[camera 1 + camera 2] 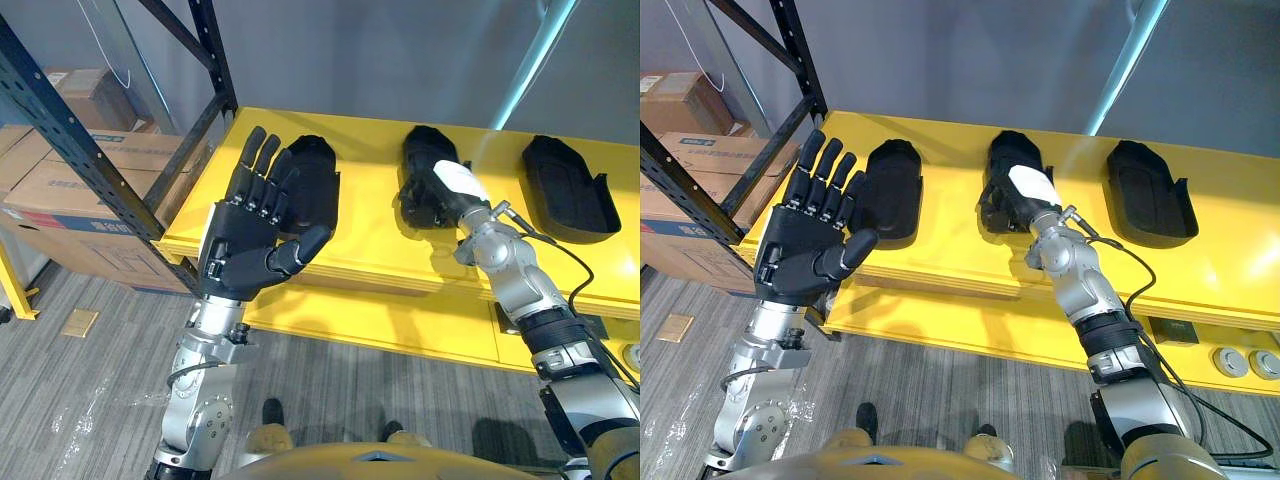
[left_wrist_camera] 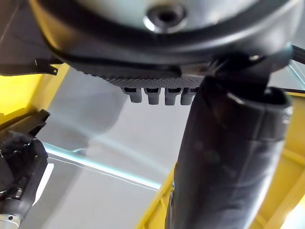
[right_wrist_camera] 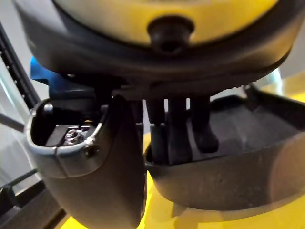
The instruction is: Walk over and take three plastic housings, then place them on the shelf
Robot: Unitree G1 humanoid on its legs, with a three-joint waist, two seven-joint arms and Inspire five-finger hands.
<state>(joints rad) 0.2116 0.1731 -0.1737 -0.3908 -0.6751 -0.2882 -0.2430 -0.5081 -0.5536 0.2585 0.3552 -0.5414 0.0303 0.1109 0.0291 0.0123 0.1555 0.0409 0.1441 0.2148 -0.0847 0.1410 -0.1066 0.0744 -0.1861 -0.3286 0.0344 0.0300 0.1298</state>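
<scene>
The black, tray-like left housing (image 1: 315, 185) lies hollow-up on the shelf (image 1: 380, 245), just beyond the left hand (image 1: 245, 245). The right hand (image 1: 430, 197) grips the middle housing (image 1: 424, 145); the right housing (image 1: 568, 190) lies apart on that hand's right.

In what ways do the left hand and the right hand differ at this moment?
The left hand is raised off the shelf, fingers straight and spread, holding nothing; the right hand is down on the middle housing, fingers inside it, thumb outside its wall. Both are dark, at the yellow shelf.
</scene>
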